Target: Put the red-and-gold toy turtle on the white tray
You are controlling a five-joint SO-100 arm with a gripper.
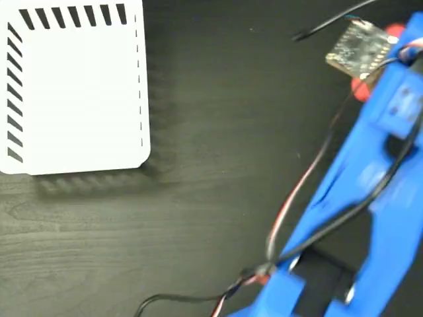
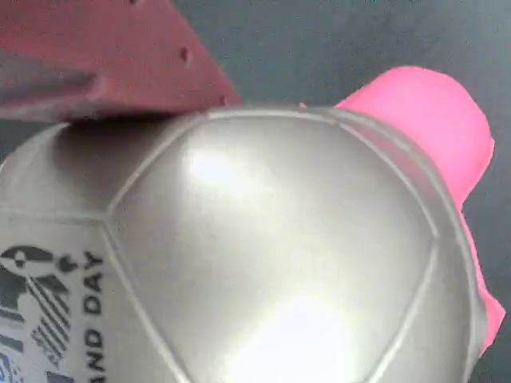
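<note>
Wrist view shows 1 reddish finger (image 2: 104, 60) of the gripper at the upper left, lying against the domed shell of the red-and-gold toy turtle (image 2: 271, 263), which fills nearly the whole picture. Only this 1 finger shows, so I cannot tell how far the jaws are open or whether they grip the toy. The shell looks pale and shiny here, with black print at the lower left, and a bright pink-red part juts out at the upper right over the dark table (image 2: 319, 40).

Fixed view from above has the blue arm (image 1: 357, 198) on the right, running to the far right corner, with a small circuit board (image 1: 360, 46) and wires on it. Bits of red (image 1: 362, 89) peek out beside the board. The white tray (image 1: 73, 92) lies well apart at the far left, bare, with black stripes on its far and left edges.
</note>
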